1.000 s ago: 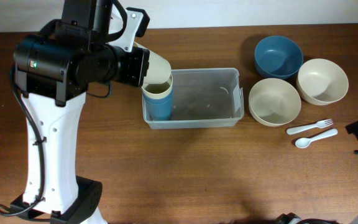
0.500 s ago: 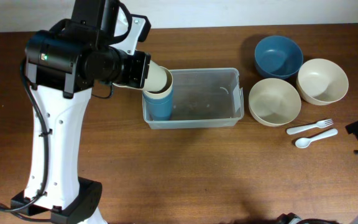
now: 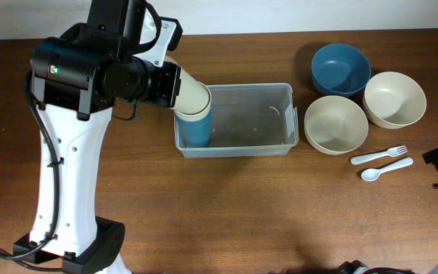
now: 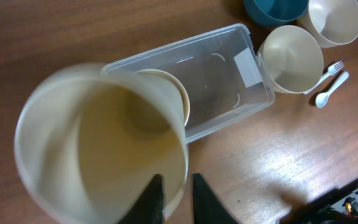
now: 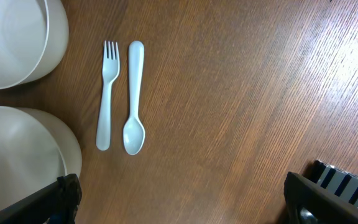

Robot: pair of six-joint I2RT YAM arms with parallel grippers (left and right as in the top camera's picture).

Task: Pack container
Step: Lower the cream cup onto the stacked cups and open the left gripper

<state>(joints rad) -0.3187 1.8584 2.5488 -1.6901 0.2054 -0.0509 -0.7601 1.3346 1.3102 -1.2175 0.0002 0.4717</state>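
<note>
Across the brown wooden worktop [image 3: 280, 217] the biggest thing is the left arm [image 3: 67, 175] — white column, black joints — reaching in from the left side toward the middle. The container [image 3: 242, 149] comes next, a clear rectangular bin lying lengthwise at the centre of the worktop.

Three bowls cluster to its right. A blue bowl [image 3: 341, 68] sits farthest back, a cream bowl [image 3: 336, 124] sits just beside the container's right end, and a second cream bowl [image 3: 395, 99] is off to the right of both.

A blue cup [image 3: 195, 135] stands upright in the container's left end. Tilted over its mouth is a cream cup [image 3: 194, 97], its open end turned up toward the arm. The left claw [image 4: 179, 183] has a finger on either side of this cup's rim, slightly apart. I cannot tell whether they are pressing the wall.

Smallest are a white fork [image 5: 107, 93] and spoon [image 5: 133, 99], side by side on the worktop in front of the cream bowls. The right claw [image 5: 185, 186] hangs above them — spread wide, holding nothing.
</note>
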